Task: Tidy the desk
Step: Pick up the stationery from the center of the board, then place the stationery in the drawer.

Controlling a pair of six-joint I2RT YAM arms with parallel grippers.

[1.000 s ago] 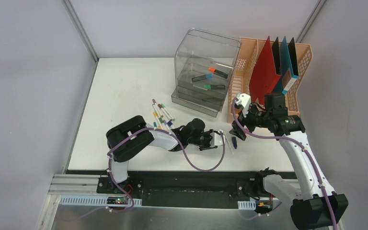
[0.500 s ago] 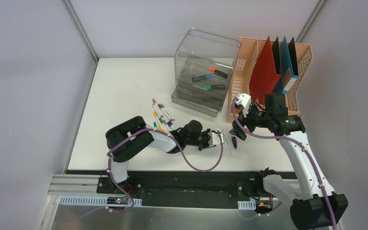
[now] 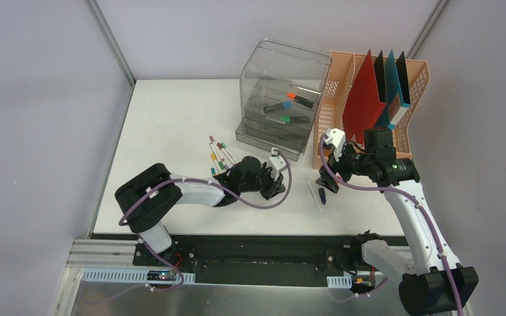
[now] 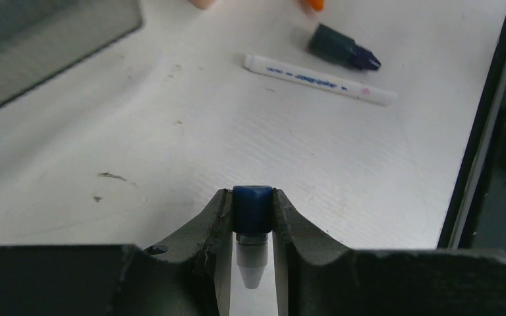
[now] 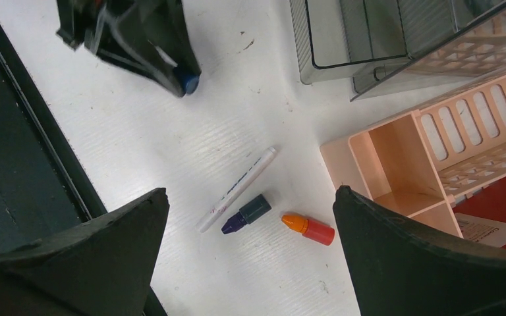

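The desk fills the middle of the top view, its rail at 6 o'clock. It looks stiff, heavy and fixed, so nothing on it is a handle. The tidying falls on the small things it carries, and its smooth top will probably let round pens roll.

The left gripper is clenched on a blue-capped marker, pinched near the cap end (a light, slick barrel, likely safer held nearer its middle). That arm lies low, elbow out at 8 o'clock, wrist close above the desk and reaching toward 3 o'clock. It sits at 4 o'clock from the row of markers.

The right gripper is spread wide and holds nothing. It points down over a white pen, a dark cap and an orange cap. The rack stands at 2 o'clock and the clear drawer box at 12.
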